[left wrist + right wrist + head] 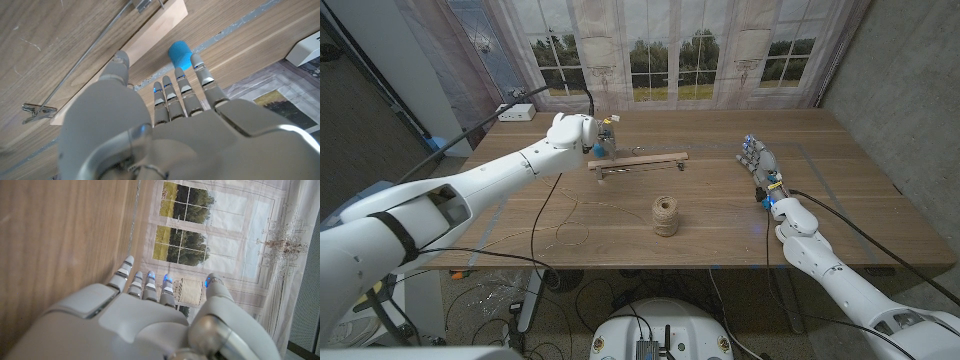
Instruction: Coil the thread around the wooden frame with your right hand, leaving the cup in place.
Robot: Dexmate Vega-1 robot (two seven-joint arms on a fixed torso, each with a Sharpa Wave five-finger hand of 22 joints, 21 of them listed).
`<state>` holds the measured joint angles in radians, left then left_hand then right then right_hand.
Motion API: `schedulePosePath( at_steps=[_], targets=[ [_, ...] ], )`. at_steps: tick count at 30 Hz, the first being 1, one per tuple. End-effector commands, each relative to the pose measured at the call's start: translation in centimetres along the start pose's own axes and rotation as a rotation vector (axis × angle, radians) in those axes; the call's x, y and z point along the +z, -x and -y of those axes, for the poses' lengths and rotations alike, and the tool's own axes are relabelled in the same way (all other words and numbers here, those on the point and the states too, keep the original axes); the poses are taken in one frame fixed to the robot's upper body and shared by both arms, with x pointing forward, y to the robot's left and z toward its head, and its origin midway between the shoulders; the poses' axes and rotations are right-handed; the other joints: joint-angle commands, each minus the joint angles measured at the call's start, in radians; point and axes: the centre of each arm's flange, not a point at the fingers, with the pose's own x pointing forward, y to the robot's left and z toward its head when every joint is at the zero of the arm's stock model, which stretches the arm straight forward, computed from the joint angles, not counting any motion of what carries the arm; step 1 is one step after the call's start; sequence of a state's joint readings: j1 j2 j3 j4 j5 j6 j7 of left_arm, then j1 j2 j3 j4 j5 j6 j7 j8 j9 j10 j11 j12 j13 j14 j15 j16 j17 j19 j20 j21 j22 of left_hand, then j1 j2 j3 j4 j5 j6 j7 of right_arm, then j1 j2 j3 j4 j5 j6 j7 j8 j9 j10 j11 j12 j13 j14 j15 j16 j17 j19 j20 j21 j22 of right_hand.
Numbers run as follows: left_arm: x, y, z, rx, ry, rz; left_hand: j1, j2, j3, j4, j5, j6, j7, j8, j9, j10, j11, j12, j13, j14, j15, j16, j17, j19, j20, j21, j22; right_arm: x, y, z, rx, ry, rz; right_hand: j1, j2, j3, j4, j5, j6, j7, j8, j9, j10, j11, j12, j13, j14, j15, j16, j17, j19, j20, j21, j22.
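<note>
Coiling has not begun: the right hand (761, 165), centre-right in the head view, is open and holds nothing; the thread (666, 216) spool stands lower centre, below the wooden frame (638, 160); next, grip the frame's left end with the left hand

Wooden frame (640, 160) lies across bench (850, 215) middle. Left robot hand (582, 135) and blue cup (601, 152) crowd frame's left end, blocking approach there. Twine spool (666, 216) stands in front of frame, loose thread (575, 215) sprawled left of spool. Right of frame, bare bench up to right robot hand (757, 160), fingers spread, holding nothing.
</note>
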<state>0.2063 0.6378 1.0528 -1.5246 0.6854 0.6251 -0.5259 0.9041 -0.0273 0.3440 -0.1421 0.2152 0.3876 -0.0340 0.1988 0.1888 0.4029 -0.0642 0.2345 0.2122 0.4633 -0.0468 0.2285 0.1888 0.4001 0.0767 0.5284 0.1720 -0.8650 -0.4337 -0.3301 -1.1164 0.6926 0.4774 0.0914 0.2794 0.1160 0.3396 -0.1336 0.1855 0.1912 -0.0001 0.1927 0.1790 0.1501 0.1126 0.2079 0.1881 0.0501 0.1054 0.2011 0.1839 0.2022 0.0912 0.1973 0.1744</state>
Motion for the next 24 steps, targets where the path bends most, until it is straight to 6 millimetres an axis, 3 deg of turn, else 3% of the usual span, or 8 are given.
schedulePosePath(
  at_steps=[1, 24],
  targets=[
    [0.9, -0.9, 0.9, 0.005, -0.017, 0.040, 0.012, 0.010, -0.006, 0.004, 0.008, 0.019, 0.001, 0.007, 0.001, 0.023, 0.000, 0.010, 0.009, 0.025, -0.059, 0.011, 0.003, 0.036, -0.001, 0.003, 0.002, -0.3, 0.1, 0.1, -0.012, -0.009, -0.002, 0.006, -0.001, -0.003, -0.001, -0.001, 0.009, -0.004, 0.002, 0.003, 0.011, 0.003, 0.003, 0.005, 0.008, 0.002, 0.005, 0.002, 0.008, 0.001, 0.009, 0.003],
    [0.7, -2.0, 3.0, -0.008, -0.018, 0.062, 0.056, 0.036, -0.004, -0.005, 0.012, 0.041, 0.010, 0.008, 0.003, 0.048, -0.004, 0.020, 0.025, 0.055, -0.074, 0.012, 0.004, 0.100, -0.035, 0.010, 0.007, -0.3, -0.4, -0.7, -0.007, -0.010, 0.008, 0.006, -0.001, -0.004, -0.001, -0.001, 0.009, -0.004, 0.000, 0.004, 0.013, 0.000, 0.001, 0.005, 0.008, 0.004, 0.003, 0.003, 0.009, 0.002, 0.008, 0.003]
  ],
)
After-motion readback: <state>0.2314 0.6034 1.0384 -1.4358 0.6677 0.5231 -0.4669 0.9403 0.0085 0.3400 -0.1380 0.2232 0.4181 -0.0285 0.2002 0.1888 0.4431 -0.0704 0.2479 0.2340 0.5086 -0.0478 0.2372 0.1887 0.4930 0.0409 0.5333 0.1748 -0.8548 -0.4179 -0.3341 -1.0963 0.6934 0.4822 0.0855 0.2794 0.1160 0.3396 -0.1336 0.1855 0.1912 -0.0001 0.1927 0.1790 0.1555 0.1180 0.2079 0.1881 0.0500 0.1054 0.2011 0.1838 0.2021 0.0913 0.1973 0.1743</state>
